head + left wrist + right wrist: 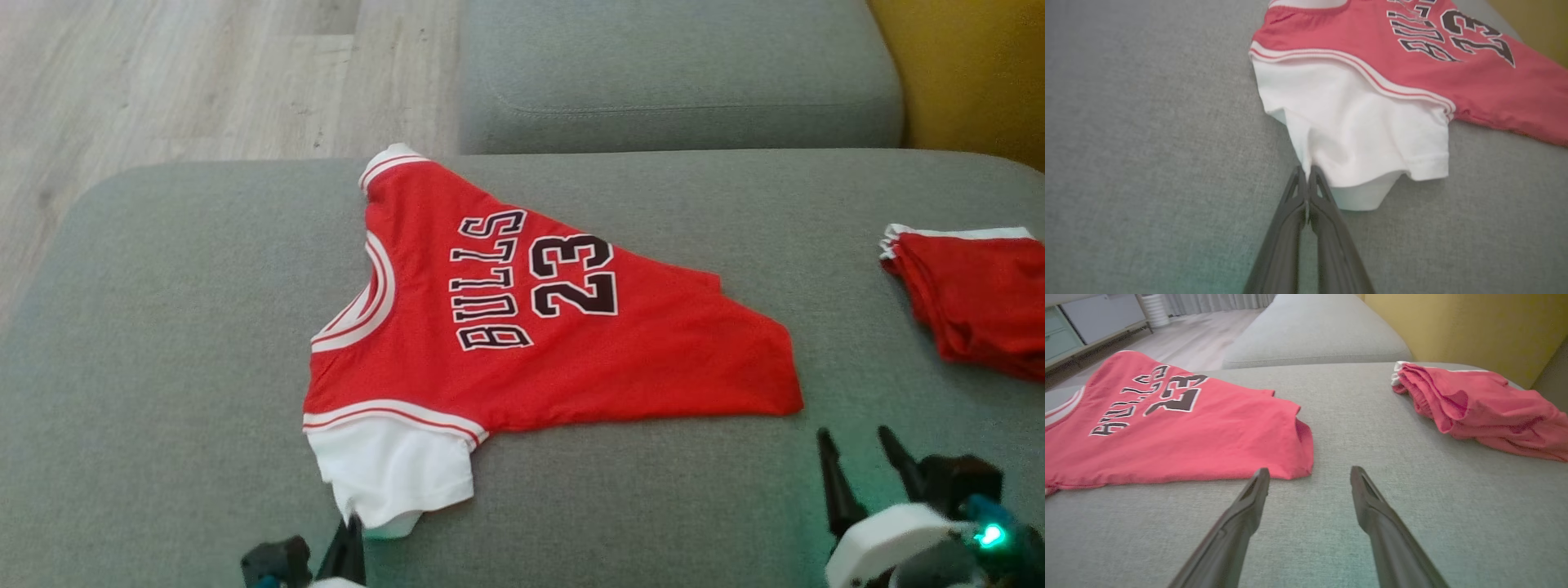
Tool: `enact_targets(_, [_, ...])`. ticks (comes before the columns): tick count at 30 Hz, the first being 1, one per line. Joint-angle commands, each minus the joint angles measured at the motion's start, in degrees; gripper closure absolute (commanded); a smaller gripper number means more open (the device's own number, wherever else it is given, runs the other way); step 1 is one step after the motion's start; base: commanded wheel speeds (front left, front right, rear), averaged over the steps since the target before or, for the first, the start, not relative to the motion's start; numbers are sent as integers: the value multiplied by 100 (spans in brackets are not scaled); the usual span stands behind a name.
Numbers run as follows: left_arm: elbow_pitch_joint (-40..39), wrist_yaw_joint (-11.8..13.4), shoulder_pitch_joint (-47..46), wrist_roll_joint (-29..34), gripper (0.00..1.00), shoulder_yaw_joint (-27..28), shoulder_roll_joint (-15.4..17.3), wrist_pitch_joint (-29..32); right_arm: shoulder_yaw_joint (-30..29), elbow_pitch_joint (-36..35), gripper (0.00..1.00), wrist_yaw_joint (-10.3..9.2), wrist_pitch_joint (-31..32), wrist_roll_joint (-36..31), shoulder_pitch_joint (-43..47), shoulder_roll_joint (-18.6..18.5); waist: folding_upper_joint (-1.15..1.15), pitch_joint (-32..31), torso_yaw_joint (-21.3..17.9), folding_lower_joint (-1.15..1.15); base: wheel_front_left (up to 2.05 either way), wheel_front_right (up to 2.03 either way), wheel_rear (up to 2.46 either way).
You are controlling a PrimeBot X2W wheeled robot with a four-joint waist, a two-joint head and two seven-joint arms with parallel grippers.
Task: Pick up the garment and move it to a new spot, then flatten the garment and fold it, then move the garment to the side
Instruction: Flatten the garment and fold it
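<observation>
Garment (522,343): a red sports shirt with black lettering and the number 23 is laid out flat, chest side up, on a grey sofa cushion (163,327); its neckline is turned to the robot's left and its hem to the robot's right.
Sleeve (392,474): a white sleeve, trimmed with a red and white band, is seen at the near edge of the garment; its fabric is drawn into a small pucker where it meets the left gripper.
Left gripper (353,531): the two dark fingers are pressed together, and the near edge of the garment's white sleeve (1355,134) is pinched between the tips in the left wrist view (1306,171).
Right gripper (856,437): the fingers are held wide apart with nothing between them; they are placed just beside the near hem corner of the garment (1167,445), apart from the cloth, as the right wrist view shows (1309,471).
Red bundle (980,294): a second piece of red clothing with white edging is left crumpled well apart from the garment, on the robot's right.
Second cushion (678,73): another grey cushion is seen beyond the garment.
Floor (163,82): pale wood boards are seen beyond the garment, towards the robot's left.
</observation>
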Motion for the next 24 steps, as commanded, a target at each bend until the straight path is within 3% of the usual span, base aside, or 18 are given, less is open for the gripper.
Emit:
enact_targets(1, [-185, 30, -328, 48, 100, 210, 110, -92, 86, -142, 0, -4, 2, -14, -344, -50, 0, 20, 45, 0, 0, 0, 0])
enact_targets(19, [-1616, 457, -332, 352, 100, 371, 577, -266, -340, 2219, 0, -4, 412, -10, -1995, -50, 0, 367, 385, 0, 0, 0, 0])
enact_targets(21, [-1677, 475, -333, 361, 100, 378, 599, -269, -292, 2453, 42, -4, 477, 76, -2080, -50, 0, 379, 385, 0, 0, 0, 0])
enact_targets(24, [-1740, 495, -339, 374, 100, 395, 640, -280, -181, 2732, 77, -4, 596, 250, -2166, -50, 0, 378, 366, 0, 0, 0, 0])
